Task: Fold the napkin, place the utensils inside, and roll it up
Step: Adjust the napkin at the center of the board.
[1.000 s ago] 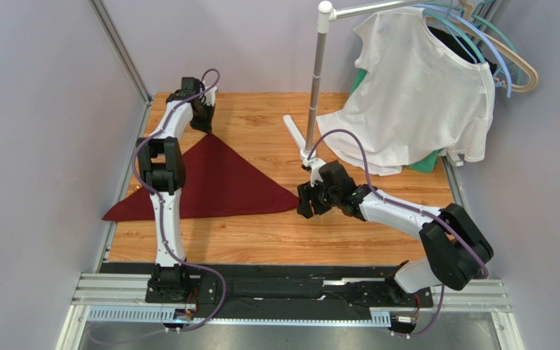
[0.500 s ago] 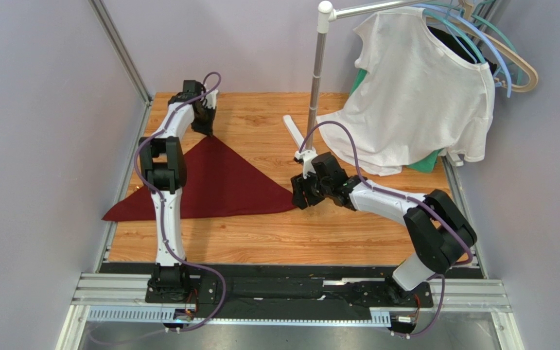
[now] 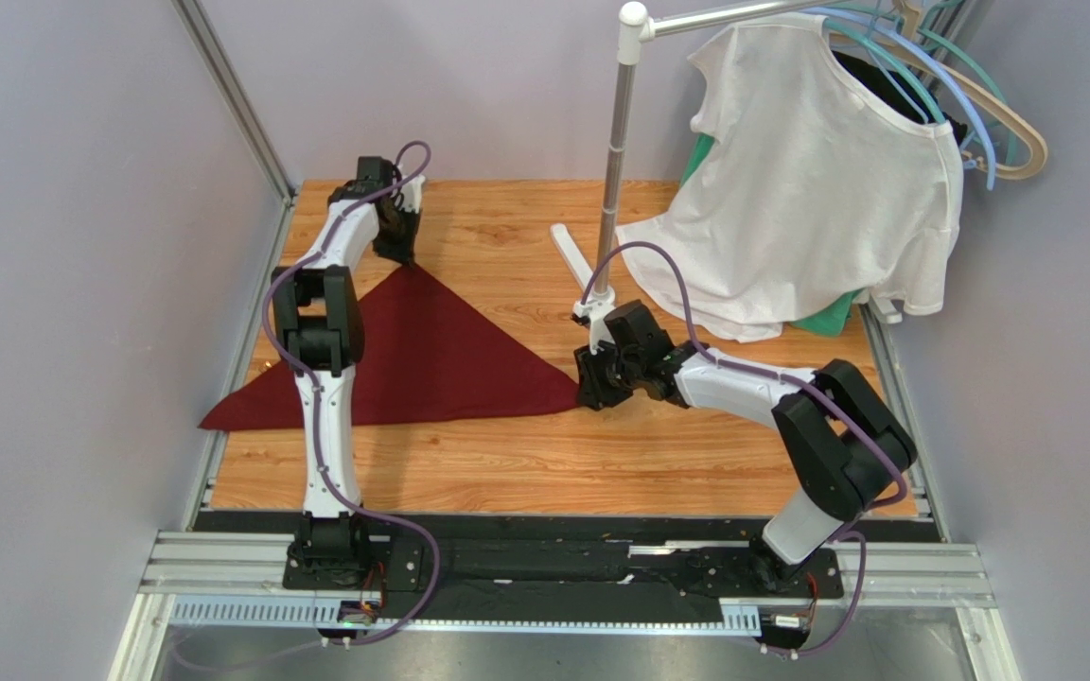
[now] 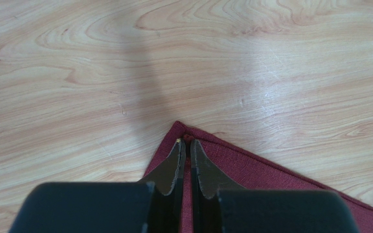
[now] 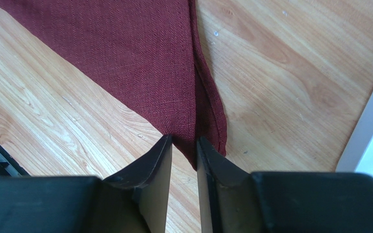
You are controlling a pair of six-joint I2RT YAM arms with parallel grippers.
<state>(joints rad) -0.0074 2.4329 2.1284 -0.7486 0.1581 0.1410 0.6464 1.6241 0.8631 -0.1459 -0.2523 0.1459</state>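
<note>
The dark maroon napkin [image 3: 423,355] lies flat on the wooden table as a triangle, its long edge toward the arms. My left gripper [image 3: 402,253] is at the far apex, shut on that corner [image 4: 187,141], with cloth [image 4: 251,170] pinched between the tips. My right gripper [image 3: 586,386] is low at the napkin's right corner. In the right wrist view its jaws [image 5: 183,141] stand narrowly open astride the corner tip of the napkin [image 5: 140,63], with bare wood showing between the left finger and the cloth. The utensils are out of view.
A white T-shirt [image 3: 807,185] hangs from hangers on a rack at the back right. The rack's pole [image 3: 615,170] and white foot [image 3: 572,263] stand just behind my right gripper. Something green [image 3: 835,319] lies under the shirt. A metal rail [image 3: 231,355] borders the table's left side.
My right gripper has moved left and slightly farther back onto the napkin's right corner, and its jaws have narrowed. The left gripper has sunk slightly and the napkin has hardly moved.
</note>
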